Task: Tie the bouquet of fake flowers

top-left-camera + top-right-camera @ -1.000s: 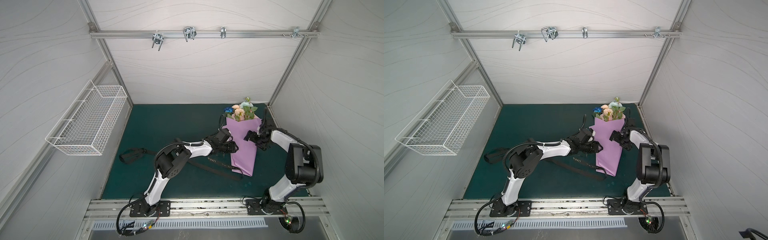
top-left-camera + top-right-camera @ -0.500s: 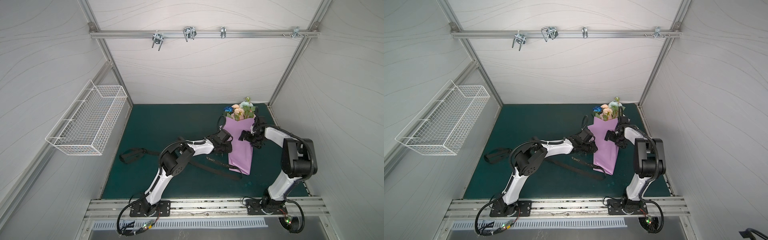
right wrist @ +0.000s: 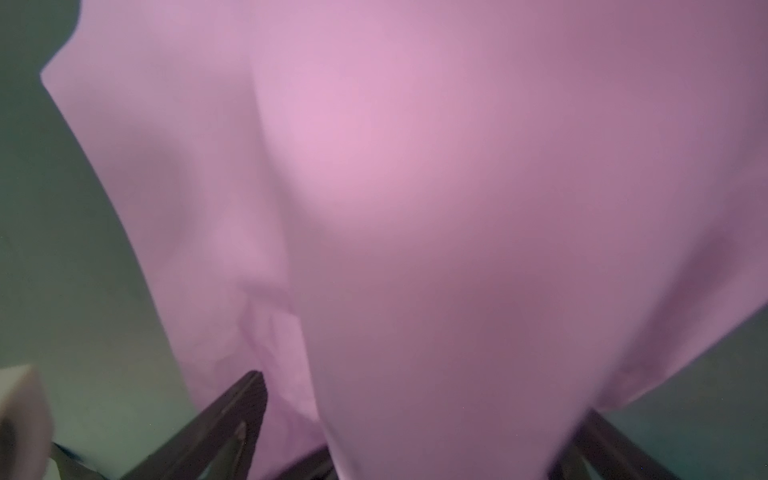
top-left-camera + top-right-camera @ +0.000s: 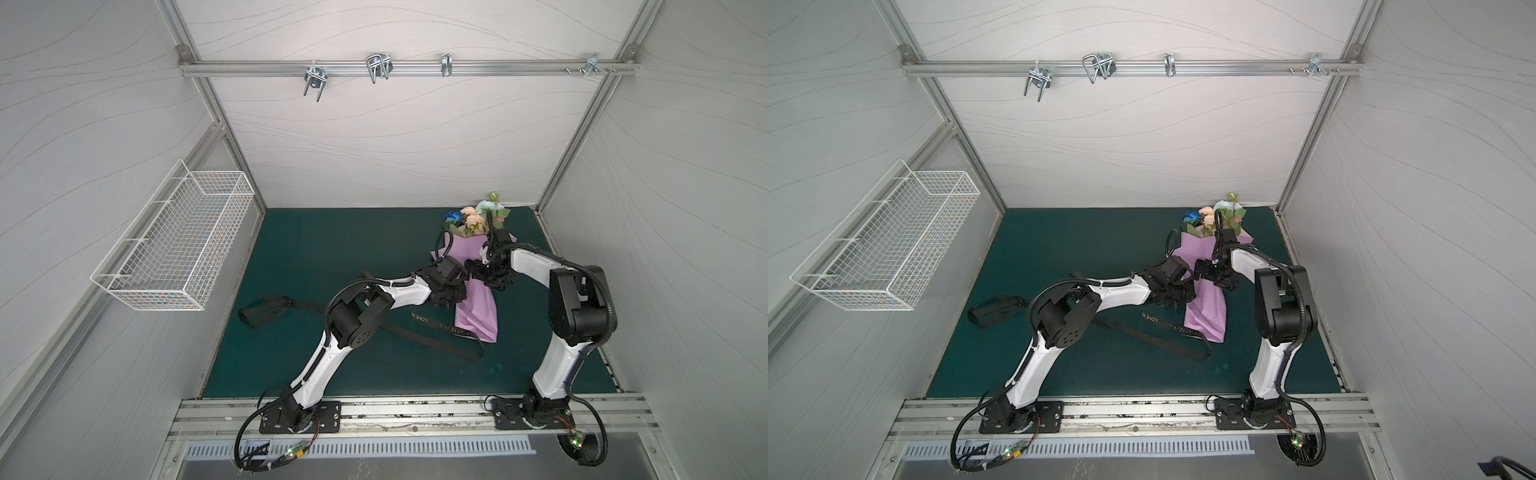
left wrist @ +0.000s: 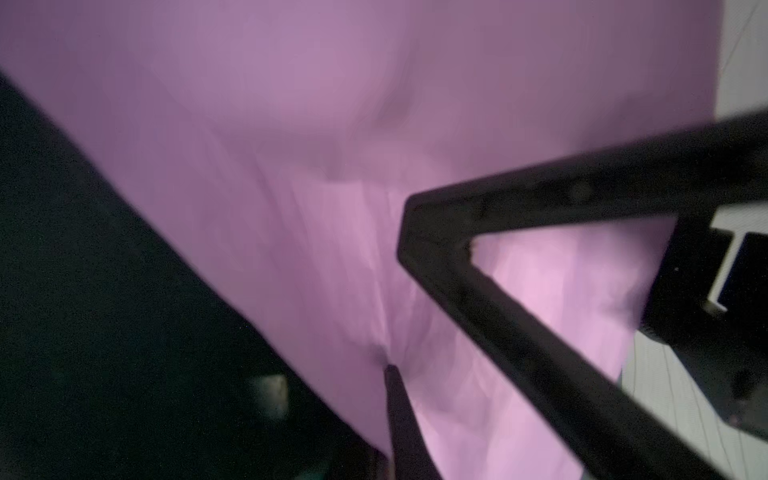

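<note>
1. Left gripper (image 4: pixel 454 293) is clenched on the paper (image 4: pixel 478 316), with creases gathering at its fingertip (image 5: pixel 392 386).
2. Right gripper (image 4: pixel 484 275) is spread wide just beside the left one, its fingers (image 3: pixel 232 415) straddling the paper.
3. Bouquet (image 4: pixel 473 217) blooms stick out of the paper, beyond both grippers.
4. Ribbon (image 4: pixel 436 332) lies below the left gripper.

Reads as a lab robot cell: white panelled walls (image 4: pixel 395 137) on aluminium framing (image 4: pixel 231 145), green mat (image 4: pixel 332 249), two robot arms (image 4: pixel 320 365) bolted to a front rail (image 4: pixel 415 411) (wire basket (image 4: pixel 178 245) and hooks (image 4: pixel 377 68) hang off the walls).
</note>
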